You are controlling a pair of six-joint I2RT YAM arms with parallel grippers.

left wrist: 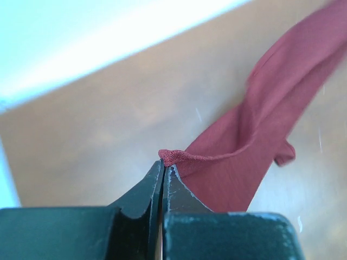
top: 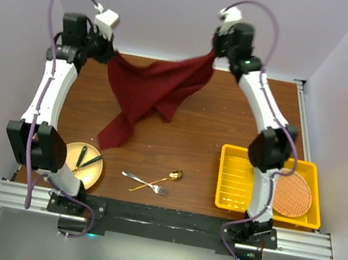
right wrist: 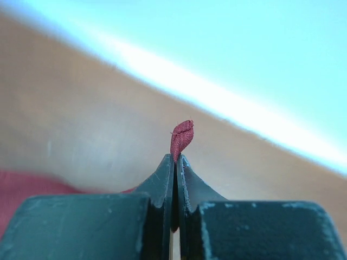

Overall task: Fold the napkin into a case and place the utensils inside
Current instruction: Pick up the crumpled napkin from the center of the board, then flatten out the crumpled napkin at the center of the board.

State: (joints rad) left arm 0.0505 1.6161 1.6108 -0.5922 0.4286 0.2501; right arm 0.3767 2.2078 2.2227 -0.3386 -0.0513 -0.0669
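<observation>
Napkin [top: 153, 93], maroon cloth: hung by two corners above the table [top: 214, 130], not yet folded.
Left gripper [top: 110, 54] at ten o'clock of the table, jaws closed on one corner. Right gripper [top: 215, 43] at one o'clock, jaws closed on another corner, with a tuft of cloth showing above its tips in the wrist view. Cloth sags between them, its lowest tail touching the wood toward eight o'clock. Fork [top: 134, 177] and gold spoon [top: 169, 177] lie crossed at six o'clock, untouched. Step judged: spreading the cloth ahead of the first fold, with no case formed. Next move calls for both arms to draw apart and take out the slack, then lower together so the cloth lies flat, clear of the cutlery.
</observation>
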